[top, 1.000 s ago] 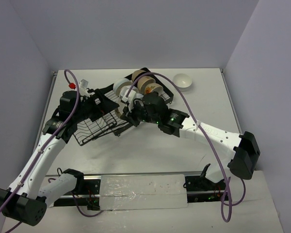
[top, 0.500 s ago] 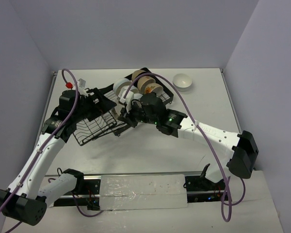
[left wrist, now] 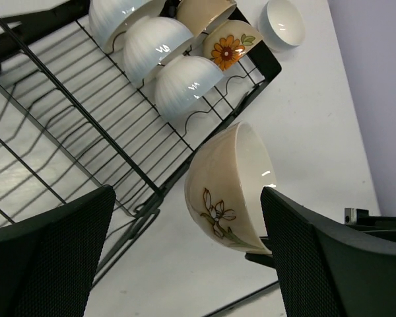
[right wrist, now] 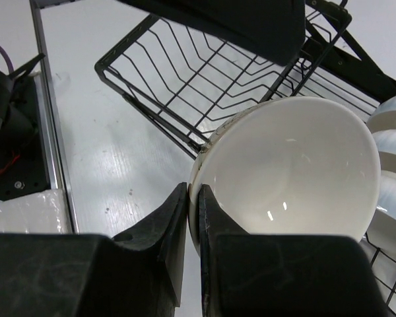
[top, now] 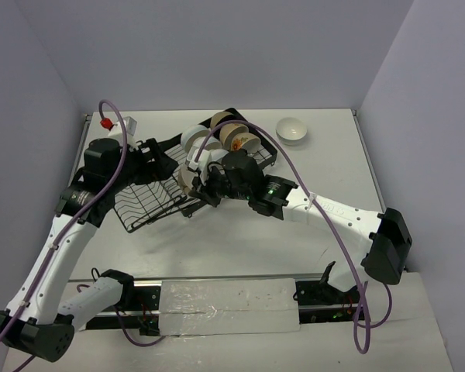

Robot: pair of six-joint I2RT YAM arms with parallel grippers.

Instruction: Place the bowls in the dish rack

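White surface (top: 240,232) carried the dish rack (top: 156,200), with several bowls (top: 229,136) standing in its far section. We saw the right hand (right wrist: 193,198) pinching a cream bowl (right wrist: 284,172) by its rim at the rack's edge. We judged that this thin grip could slip, or the bowl could knock the wire. The left hand (top: 159,160) hung close by, spread wide and empty.

The dish rack (top: 151,203) lies slantwise on the surface (top: 240,248), running from near-left to far-right. A row of bowls (top: 231,133) stands on edge in its far-right section. A lone bowl (top: 292,129) sits on the surface, right of that end. A held bowl (top: 187,180), its rim between the fingers (right wrist: 165,231) of the right gripper (right wrist: 193,205), is just beside the rack's near edge, where the sections join.
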